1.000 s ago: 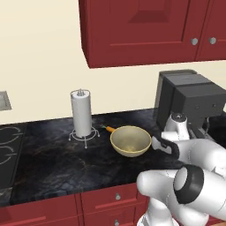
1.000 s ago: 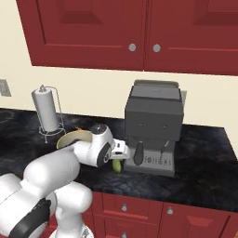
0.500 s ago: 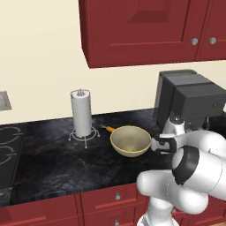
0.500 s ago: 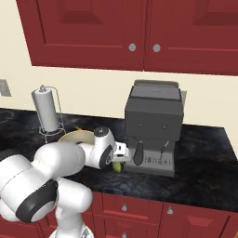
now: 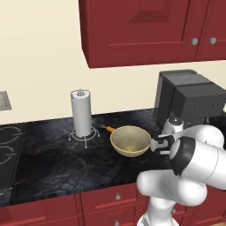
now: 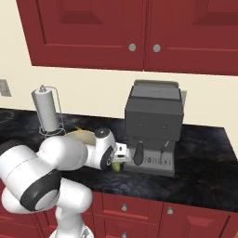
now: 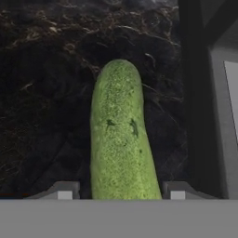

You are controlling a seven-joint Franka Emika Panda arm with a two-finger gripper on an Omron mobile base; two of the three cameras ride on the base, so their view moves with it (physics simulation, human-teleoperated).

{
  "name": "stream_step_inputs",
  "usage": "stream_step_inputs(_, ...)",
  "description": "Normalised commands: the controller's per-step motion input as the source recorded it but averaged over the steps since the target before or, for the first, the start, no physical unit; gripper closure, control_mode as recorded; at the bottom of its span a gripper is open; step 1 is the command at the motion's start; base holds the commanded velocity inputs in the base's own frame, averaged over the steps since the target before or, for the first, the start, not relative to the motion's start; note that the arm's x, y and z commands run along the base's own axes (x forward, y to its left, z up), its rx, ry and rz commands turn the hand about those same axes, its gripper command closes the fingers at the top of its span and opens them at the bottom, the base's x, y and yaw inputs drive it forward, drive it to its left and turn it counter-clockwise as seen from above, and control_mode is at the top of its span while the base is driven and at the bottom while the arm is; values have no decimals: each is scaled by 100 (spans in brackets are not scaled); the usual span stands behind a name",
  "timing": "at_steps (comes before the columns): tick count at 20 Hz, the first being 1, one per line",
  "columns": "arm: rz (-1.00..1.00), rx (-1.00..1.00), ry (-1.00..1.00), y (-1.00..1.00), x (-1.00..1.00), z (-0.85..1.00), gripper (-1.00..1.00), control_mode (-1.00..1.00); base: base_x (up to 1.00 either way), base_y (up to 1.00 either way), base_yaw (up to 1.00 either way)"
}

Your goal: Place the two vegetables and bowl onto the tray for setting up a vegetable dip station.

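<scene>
A green cucumber (image 7: 121, 139) lies on the dark counter beside the coffee machine's base. My gripper (image 7: 122, 190) is down over it, one finger on each side of its near end. The jaws stand open, with a thin gap left at either side. In the right base view the gripper (image 6: 122, 158) sits low in front of the machine, with a bit of cucumber (image 6: 116, 166) under it. The cream bowl (image 5: 129, 141) stands just left of the gripper (image 5: 161, 143). An orange carrot (image 5: 108, 129) lies behind the bowl. The tray is out of view.
A dark coffee machine (image 5: 190, 101) (image 6: 153, 125) stands close on the gripper's right. A paper towel holder (image 5: 81, 114) is at the back left, and a stove top (image 5: 6, 150) at the far left. Red cabinets hang above the counter.
The jaws are still wide open around the cucumber. The hand has stayed low at the same spot while the arm's elbow swung round.
</scene>
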Motion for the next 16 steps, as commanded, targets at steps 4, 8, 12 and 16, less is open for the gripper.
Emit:
stream_step_inputs(4, 0, 0, -5, 0, -12, 2, 100, -100, 0, 0, 0)
stream_step_inputs(8, 0, -1, -9, 0, -43, 9, 100, -100, 0, 0, 0)
stream_step_inputs(12, 0, 0, -7, 0, -68, 12, 100, -100, 0, 0, 0)
stream_step_inputs(16, 0, 0, -6, 0, -85, 12, 100, -100, 0, 0, 0)
